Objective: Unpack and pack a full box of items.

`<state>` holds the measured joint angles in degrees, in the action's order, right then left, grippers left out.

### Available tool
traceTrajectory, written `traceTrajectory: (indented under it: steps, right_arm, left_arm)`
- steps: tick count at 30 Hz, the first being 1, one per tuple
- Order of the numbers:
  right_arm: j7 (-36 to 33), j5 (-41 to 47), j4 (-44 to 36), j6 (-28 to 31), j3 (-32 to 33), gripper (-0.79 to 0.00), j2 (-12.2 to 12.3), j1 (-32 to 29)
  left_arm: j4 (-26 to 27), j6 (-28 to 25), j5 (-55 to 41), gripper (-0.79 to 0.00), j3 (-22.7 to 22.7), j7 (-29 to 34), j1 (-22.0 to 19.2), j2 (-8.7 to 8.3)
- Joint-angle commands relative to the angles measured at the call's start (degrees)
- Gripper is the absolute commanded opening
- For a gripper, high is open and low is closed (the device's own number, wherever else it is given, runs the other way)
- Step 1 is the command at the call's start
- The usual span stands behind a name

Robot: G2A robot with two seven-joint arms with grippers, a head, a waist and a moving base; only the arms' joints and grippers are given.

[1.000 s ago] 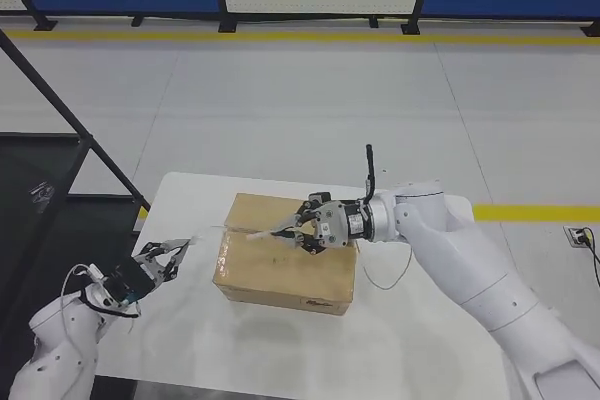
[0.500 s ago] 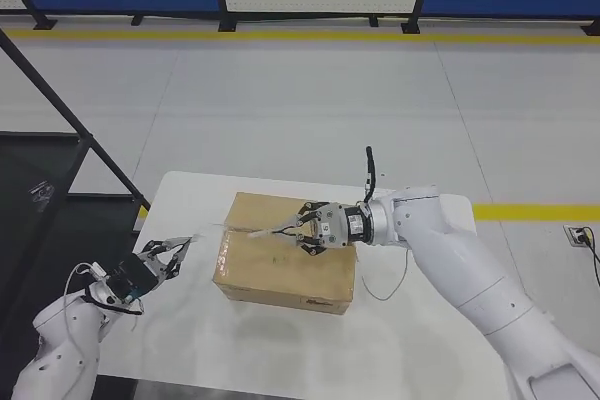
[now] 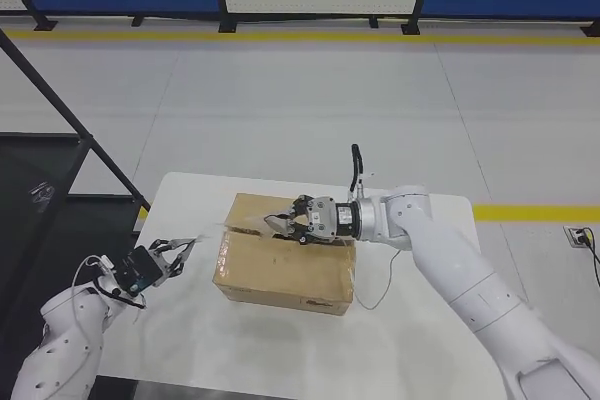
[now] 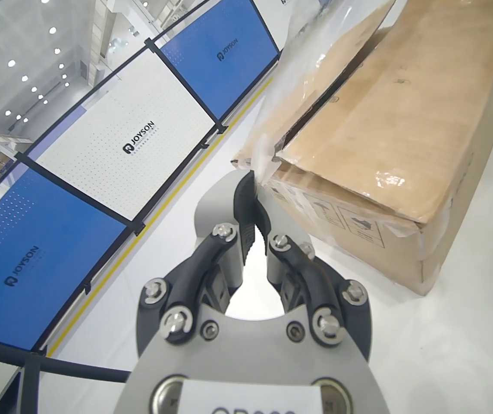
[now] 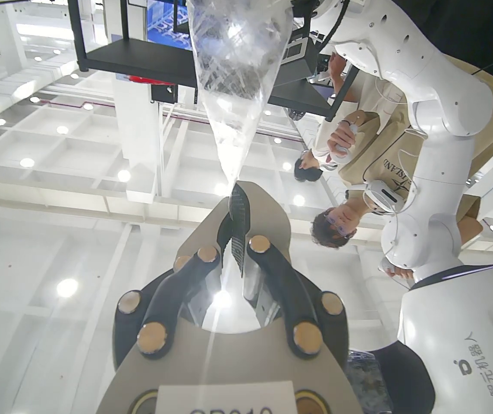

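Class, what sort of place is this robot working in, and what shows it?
Probably a factory hall or robot testing space: blue and white barrier panels fence it off, a yellow line marks the floor, and rows of ceiling lights sit high overhead.

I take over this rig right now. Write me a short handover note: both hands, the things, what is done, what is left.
Left hand: shut on one end of the clear film, beside the box's end.
Right hand: shut on the other end, above the box.
Box: on the table, one top flap slightly raised.
Done: film seems lifted off the seam.
Left: drop film, open flaps, unpack, repack.
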<state>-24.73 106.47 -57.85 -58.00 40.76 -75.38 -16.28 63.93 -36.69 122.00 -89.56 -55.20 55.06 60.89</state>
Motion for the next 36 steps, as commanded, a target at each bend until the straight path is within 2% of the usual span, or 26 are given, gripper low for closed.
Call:
traceTrajectory:
  steps: [1, 11, 16, 29, 32, 34, 36]
  right_arm:
    - [1.46, 2.72, -0.26, 0.0, 0.2, -0.785, -0.09, 0.06]
    - [3.46, 9.4, -4.57, 0.0, 0.63, -0.785, 1.92, -1.82]
    - [7.26, 13.02, -4.76, 0.0, -0.31, -0.785, 2.86, -2.0]
    - [17.4, 21.91, -3.2, 0.0, 0.08, -0.785, 3.45, -1.91]
    - [19.38, 23.14, -3.32, 0.0, 0.59, -0.785, 3.71, -2.31]
    - [20.72, 23.9, -3.3, 0.0, 0.81, -0.785, 3.8, -2.54]
    - [21.71, 24.72, -3.24, 0.0, 1.07, -0.785, 3.89, -2.69]
  left_arm:
    - [-0.7, -0.13, -0.78, -0.785, 0.53, -0.76, -0.44, -0.1]
    - [-1.59, -3.12, -3.05, -0.785, 0.25, -5.38, -0.09, -1.63]
    - [-2.57, -3.46, -3.17, -0.785, 1.59, -4.34, -0.93, -2.02]
    - [-8.27, -3.46, -5.4, -0.785, 6.53, -0.59, -5.41, -2.11]
    - [-9.52, -3.29, -6.2, -0.616, 7.56, 0.35, -6.43, -2.04]
    - [-10.28, -2.81, -6.3, -0.434, 8.23, 1.26, -7.08, -2.02]
    - [-10.88, -2.33, -6.43, -0.4, 8.86, 1.82, -7.54, -2.01]
